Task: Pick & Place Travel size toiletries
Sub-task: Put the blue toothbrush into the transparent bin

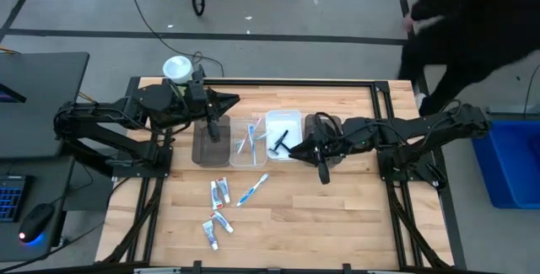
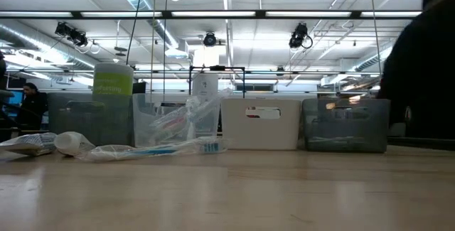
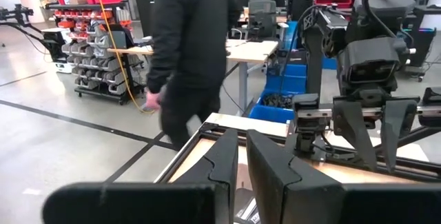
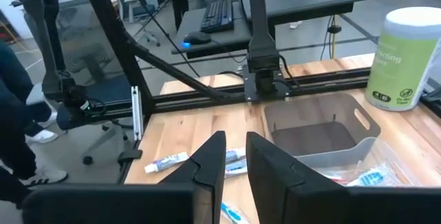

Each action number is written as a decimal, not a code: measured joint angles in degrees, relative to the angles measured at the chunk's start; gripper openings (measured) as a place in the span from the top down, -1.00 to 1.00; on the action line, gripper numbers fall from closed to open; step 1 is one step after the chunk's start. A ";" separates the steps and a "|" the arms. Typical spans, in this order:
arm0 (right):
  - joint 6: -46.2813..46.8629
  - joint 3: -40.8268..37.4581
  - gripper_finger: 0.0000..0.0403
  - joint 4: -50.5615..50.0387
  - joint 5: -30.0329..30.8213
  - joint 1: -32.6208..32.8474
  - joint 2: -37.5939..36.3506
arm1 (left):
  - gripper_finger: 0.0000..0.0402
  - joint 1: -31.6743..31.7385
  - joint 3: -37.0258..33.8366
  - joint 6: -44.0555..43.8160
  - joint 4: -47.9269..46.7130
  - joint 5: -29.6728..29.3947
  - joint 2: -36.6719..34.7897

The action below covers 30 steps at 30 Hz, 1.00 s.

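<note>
The toiletries lie loose on the near half of the table: toothpaste tubes (image 1: 219, 192) (image 4: 166, 162), a blue-white toothbrush (image 1: 251, 190) (image 2: 163, 148) and small tubes (image 1: 215, 223). More toothbrushes (image 1: 249, 136) sit in the clear tray and a black razor (image 1: 278, 142) in the white tray. My left gripper (image 1: 234, 100) (image 3: 242, 158) hovers shut above the far end of the left dark tray (image 1: 209, 143). My right gripper (image 1: 290, 149) (image 4: 236, 151) hangs over the white tray's (image 1: 284, 119) near edge, open by a narrow gap and holding nothing.
Several trays stand in a row mid-table, with another dark tray (image 1: 321, 135) under the right arm. A green-white canister (image 1: 177, 69) (image 4: 403, 58) stands at the far left corner. A person in black (image 1: 472, 21) moves beyond the table's far right corner.
</note>
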 joint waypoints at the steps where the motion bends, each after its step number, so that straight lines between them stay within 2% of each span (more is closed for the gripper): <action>1: -0.55 0.00 0.68 0.04 0.04 -0.03 -0.33 | 0.80 0.00 -0.01 -0.31 0.00 0.00 0.00; 6: -1.55 0.00 0.69 0.05 1.83 -1.02 -4.21 | 0.80 0.00 0.00 -2.70 -0.01 1.53 0.00; 12: -3.33 0.04 0.69 -1.64 4.96 -1.53 -9.15 | 0.80 0.00 0.04 -3.53 -0.12 9.40 1.26; 16: -3.12 0.04 0.70 -5.44 5.30 -1.53 -11.06 | 0.80 0.00 0.18 -8.13 -1.13 13.40 2.84; 19: -1.94 0.04 0.70 -7.73 5.34 -1.31 -11.47 | 0.80 -0.21 -0.10 -12.08 -5.30 16.21 4.24; 30: -0.67 0.04 0.70 -10.27 5.35 -1.27 -11.51 | 0.80 -5.03 -0.02 -18.66 -11.44 17.62 14.39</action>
